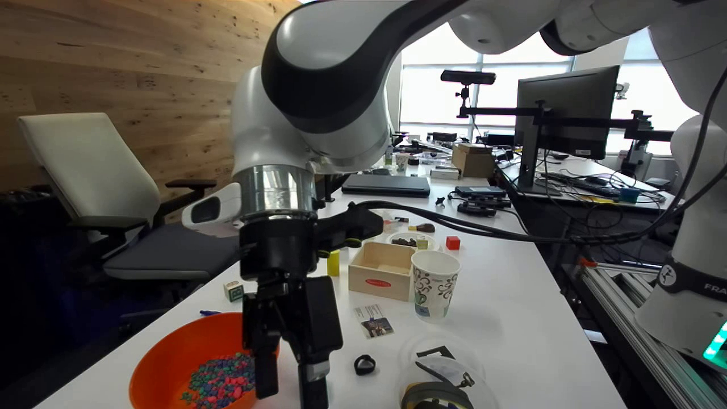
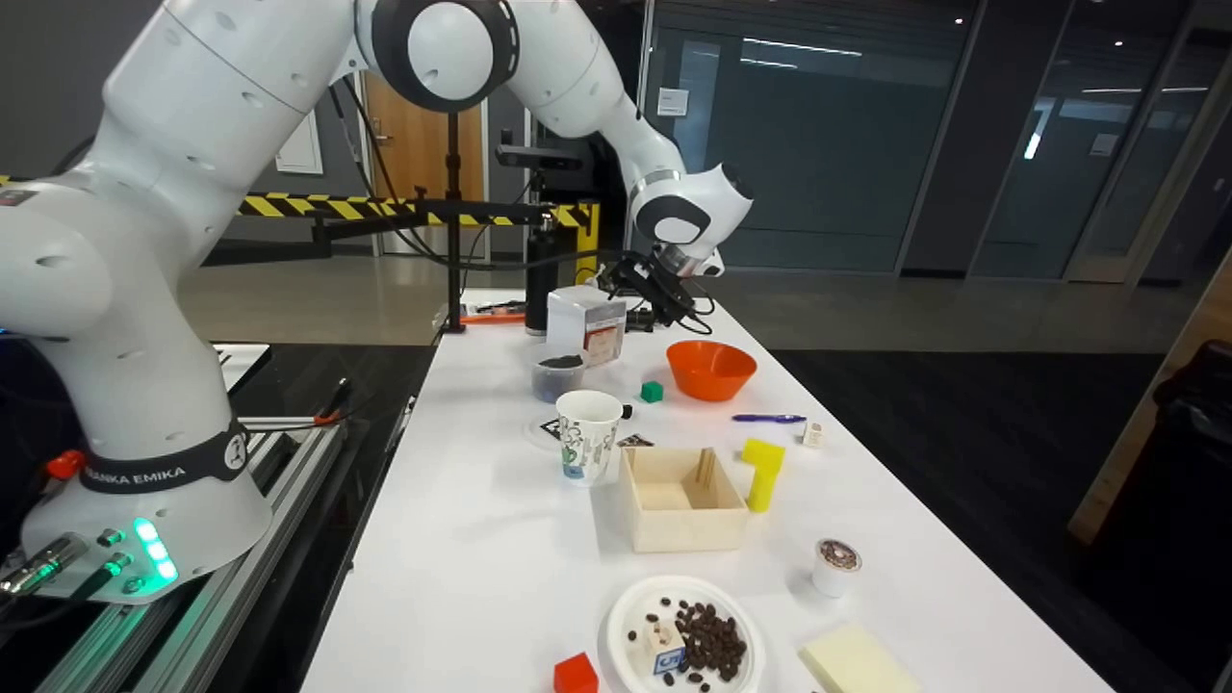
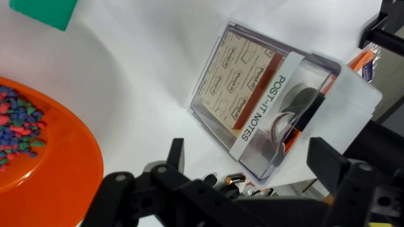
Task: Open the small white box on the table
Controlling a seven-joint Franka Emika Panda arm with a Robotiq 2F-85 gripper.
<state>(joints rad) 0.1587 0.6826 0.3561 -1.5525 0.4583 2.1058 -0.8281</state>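
Note:
The small white box [image 3: 240, 94] fills the middle of the wrist view, tilted in that picture. It has white sides, a clear face with a "POST-IT NOTES" strip, and a cream pad with a red-brown band behind it. In an exterior view the small white box [image 2: 587, 322] stands towards the far end of the white table [image 2: 462, 577]. My gripper [image 3: 249, 151] is open, its fingers [image 3: 326, 164] spread wide around the box's lower corner in the picture. I see nothing held, and contact with the box cannot be made out. In an exterior view the gripper [image 1: 291, 392] points down.
An orange bowl [image 2: 712, 385] of coloured bits and a green cube [image 3: 47, 12] lie close by. A clear tub [image 2: 556, 375] stands beside the box. Further along are a paper cup [image 2: 587, 438], a wooden tray [image 2: 688, 529] and a yellow block [image 2: 762, 472]. A black post [image 2: 452, 221] rises behind.

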